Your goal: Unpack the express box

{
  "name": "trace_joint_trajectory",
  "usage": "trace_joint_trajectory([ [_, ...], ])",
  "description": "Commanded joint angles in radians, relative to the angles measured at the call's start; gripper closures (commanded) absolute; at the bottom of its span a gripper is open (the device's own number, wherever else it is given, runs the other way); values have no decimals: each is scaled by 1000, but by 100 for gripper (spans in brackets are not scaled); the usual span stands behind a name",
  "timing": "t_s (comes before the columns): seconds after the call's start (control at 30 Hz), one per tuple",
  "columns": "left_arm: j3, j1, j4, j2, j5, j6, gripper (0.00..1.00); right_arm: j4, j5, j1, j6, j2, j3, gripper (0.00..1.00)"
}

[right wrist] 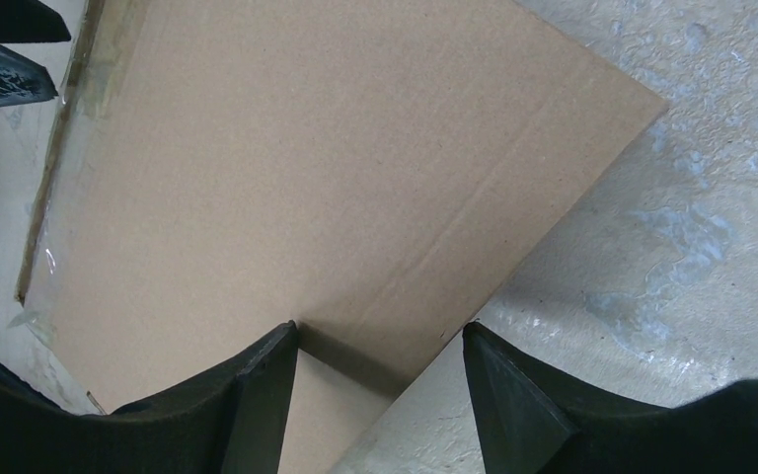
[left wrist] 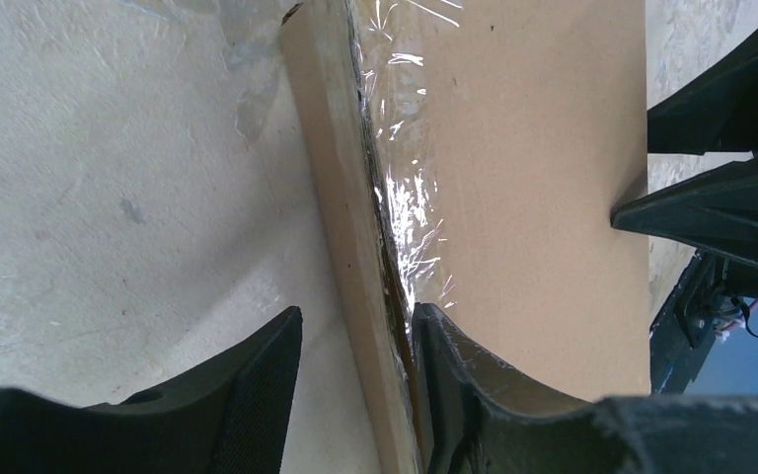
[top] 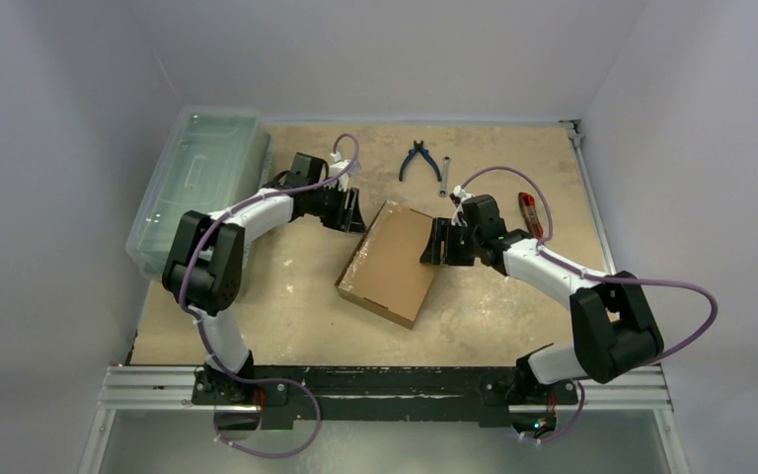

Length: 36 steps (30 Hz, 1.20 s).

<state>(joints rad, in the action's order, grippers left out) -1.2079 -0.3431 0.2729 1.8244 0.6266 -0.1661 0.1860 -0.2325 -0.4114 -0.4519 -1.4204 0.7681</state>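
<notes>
The express box (top: 388, 262), a flat brown cardboard mailer, lies closed and askew in the middle of the table. Clear tape (left wrist: 407, 188) glints along its lid seam. My left gripper (top: 351, 213) is at the box's left long edge. It is open and straddles the box's edge (left wrist: 355, 336): one finger (left wrist: 454, 365) lies on the lid by the seam, and the other (left wrist: 257, 375) is over the table, clear of the side wall. My right gripper (top: 438, 245) is open at the right edge (right wrist: 380, 336). Its left fingertip (right wrist: 271, 365) is on the lid and its other fingertip (right wrist: 498, 380) is over bare table.
A large clear plastic lidded bin (top: 197, 173) stands along the left side behind the left arm. Blue-handled pliers (top: 419, 158), a small metal bar (top: 443, 178) and a red-handled tool (top: 529, 212) lie at the back right. The table surface (top: 296, 306) is rough and pale.
</notes>
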Motion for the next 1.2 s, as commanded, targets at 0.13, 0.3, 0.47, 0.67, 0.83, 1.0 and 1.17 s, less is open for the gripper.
trace_joint_trajectory([
  [0.13,-20,4,-19,16,56,-19,58,-16,-13,-4,19,-2,22,37],
  [0.3,-25,4,-2,26,13,-6,61,-6,-7,-4,27,8,27,37],
  [0.47,-30,4,2,51,20,-6,63,2,-3,-3,33,13,27,37],
  [0.67,-50,4,43,66,-38,8,66,-8,-7,-4,25,21,20,37],
  [0.83,-55,4,78,42,-169,22,71,-5,7,-4,30,18,12,38],
  [1.0,-54,3,78,53,-157,13,73,-2,28,-5,33,23,5,38],
  [1.17,-51,-6,66,80,-123,-13,73,-1,28,-5,32,29,2,39],
])
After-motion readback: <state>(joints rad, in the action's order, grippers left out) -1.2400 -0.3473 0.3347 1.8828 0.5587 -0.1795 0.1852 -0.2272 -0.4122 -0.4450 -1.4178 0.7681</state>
